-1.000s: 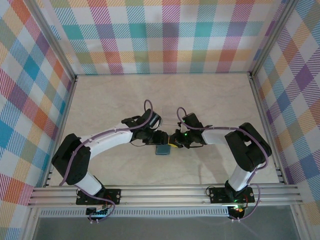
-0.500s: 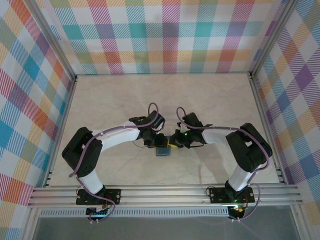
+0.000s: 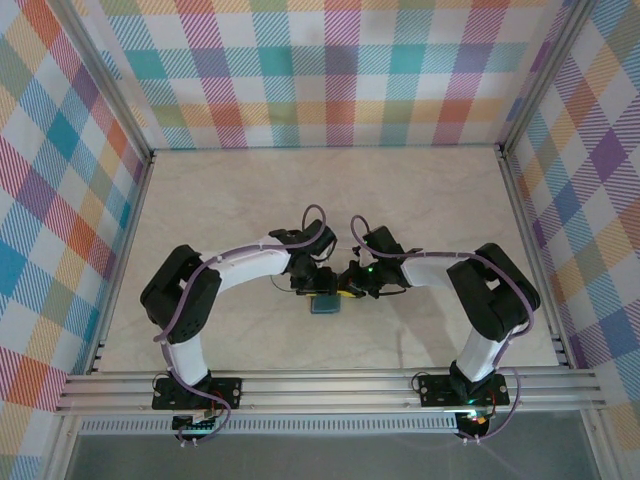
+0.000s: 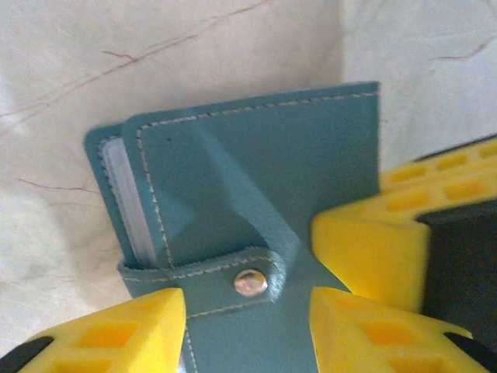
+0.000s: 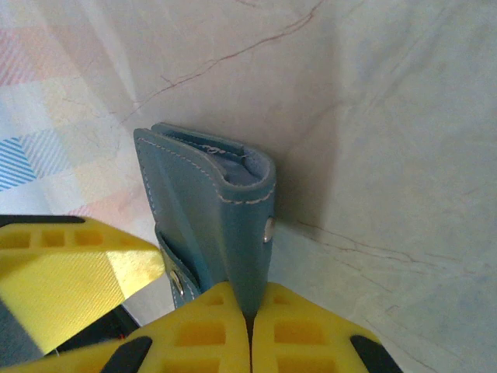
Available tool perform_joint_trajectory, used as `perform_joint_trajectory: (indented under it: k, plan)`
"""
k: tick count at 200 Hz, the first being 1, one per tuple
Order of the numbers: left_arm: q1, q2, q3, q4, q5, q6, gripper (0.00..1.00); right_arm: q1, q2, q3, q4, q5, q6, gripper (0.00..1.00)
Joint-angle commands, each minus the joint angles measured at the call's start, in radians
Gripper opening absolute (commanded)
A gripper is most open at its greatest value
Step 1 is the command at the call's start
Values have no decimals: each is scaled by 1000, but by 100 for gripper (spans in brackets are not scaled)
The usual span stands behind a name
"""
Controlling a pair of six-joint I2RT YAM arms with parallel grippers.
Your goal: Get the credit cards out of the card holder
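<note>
The teal card holder lies on the table between both grippers, closed, with its snap tab fastened. My left gripper is open, one yellow finger on each side of the tab, close over the cover. My right gripper is shut on one edge of the card holder, holding it flat. In the top view the left gripper and right gripper meet just above the holder. Thin pale edges show between the covers; the credit cards themselves are hidden.
The marble-patterned table stretches behind and to both sides. Checked walls and aluminium rails frame it. The right gripper's yellow finger sits next to the left one's.
The left arm has folded in and its gripper has moved down, closer over the card holder. The right gripper and the holder have stayed in place.
</note>
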Motion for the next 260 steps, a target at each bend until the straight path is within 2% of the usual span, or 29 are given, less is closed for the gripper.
perform_joint_trajectory:
  k: [1,65,180,233,260]
  plan:
    - [-12,32,10,-61,-75,12,43,17,4,11,-30,-31,-7,2]
    - [-30,59,41,-128,-179,14,43,16,-10,8,-45,-27,-13,2]
    - [-37,-2,28,-135,-239,25,16,17,2,46,-117,-4,-55,0]
    - [-36,-54,10,-128,-234,11,9,17,13,77,-212,52,-113,0]
    - [-25,-109,-29,-95,-195,-13,8,16,13,85,-248,79,-138,0]
